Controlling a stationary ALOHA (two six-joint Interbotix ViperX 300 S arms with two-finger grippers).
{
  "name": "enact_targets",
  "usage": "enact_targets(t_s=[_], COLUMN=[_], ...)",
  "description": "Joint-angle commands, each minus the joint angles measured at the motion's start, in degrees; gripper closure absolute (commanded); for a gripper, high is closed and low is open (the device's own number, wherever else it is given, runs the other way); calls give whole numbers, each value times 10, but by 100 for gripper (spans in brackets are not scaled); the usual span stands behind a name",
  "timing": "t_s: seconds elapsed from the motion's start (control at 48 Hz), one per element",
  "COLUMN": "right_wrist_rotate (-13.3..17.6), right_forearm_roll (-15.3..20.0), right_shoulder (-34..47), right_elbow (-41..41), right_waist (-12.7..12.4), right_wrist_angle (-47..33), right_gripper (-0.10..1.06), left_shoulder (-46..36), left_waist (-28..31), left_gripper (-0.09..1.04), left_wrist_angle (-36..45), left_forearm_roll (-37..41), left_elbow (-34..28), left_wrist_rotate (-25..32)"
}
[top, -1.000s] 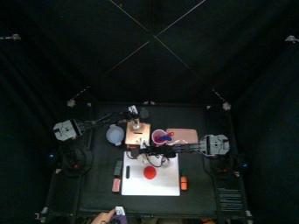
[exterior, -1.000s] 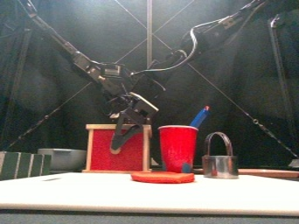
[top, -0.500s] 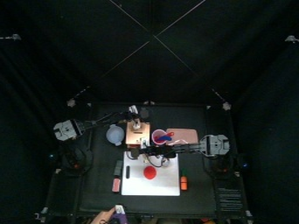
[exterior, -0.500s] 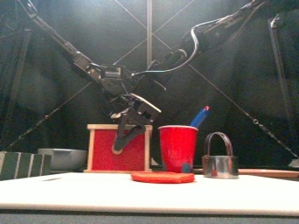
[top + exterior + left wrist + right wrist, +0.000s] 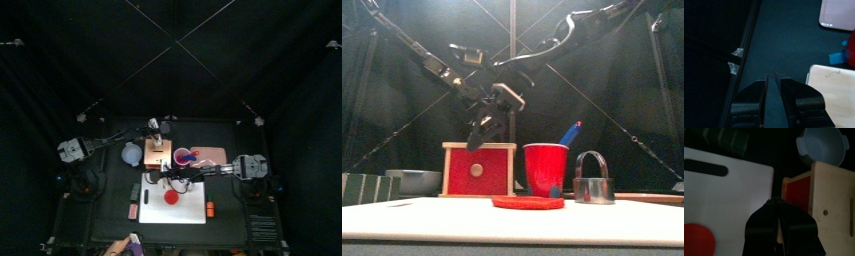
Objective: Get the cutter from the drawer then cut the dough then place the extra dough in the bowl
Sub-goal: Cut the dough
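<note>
Bowl (image 5: 420,180) partly behind wooden box (image 5: 477,170)

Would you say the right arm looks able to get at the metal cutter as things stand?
Probably yes: the cutter stands clear beside the red cup, handle up, nothing over it. The right gripper hangs shut near the wooden box.

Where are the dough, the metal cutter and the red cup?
dough (image 5: 528,202): front view, middle of the disc's edge.
metal cutter (image 5: 593,191): front view, its round wall.
red cup (image 5: 547,168): front view, its front wall.
</note>
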Motion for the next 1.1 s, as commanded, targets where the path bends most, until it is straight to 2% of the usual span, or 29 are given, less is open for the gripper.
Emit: enact_targets(t_s=[0.021,0.292,0.625,0.708,0.812,1.0,1.104], right_wrist_rotate=[1,2,3,2,2,1,2], right_forearm_roll=[11,54,104,133,153,157,157], right_shoulder=[-61,-163,-268,-287,-308,-339,-352], right_elbow=[16,103,211,235,259,296,310], right_waist=[8,18,18,18,18,18,18], right_wrist_angle=[-13,-25,-52,-51,-46,-31,-22], right_gripper=[81,81,81,80,80,80,78], left_shoulder=[-33,-76,-164,-185,-205,-208,-208], left_waist=[3,-14,-80,-99,-134,-199,-233], left_gripper=[30,30,30,30,30,30,29], left_wrist_angle=[-20,-64,-204,-254,-349,-542,-584], left_forearm_roll=[-2,-20,-61,-76,-86,-85,-101], left_elbow=[-6,19,117,150,204,296,328], left_wrist_rotate=[-2,-3,-3,-2,0,-2,-11])
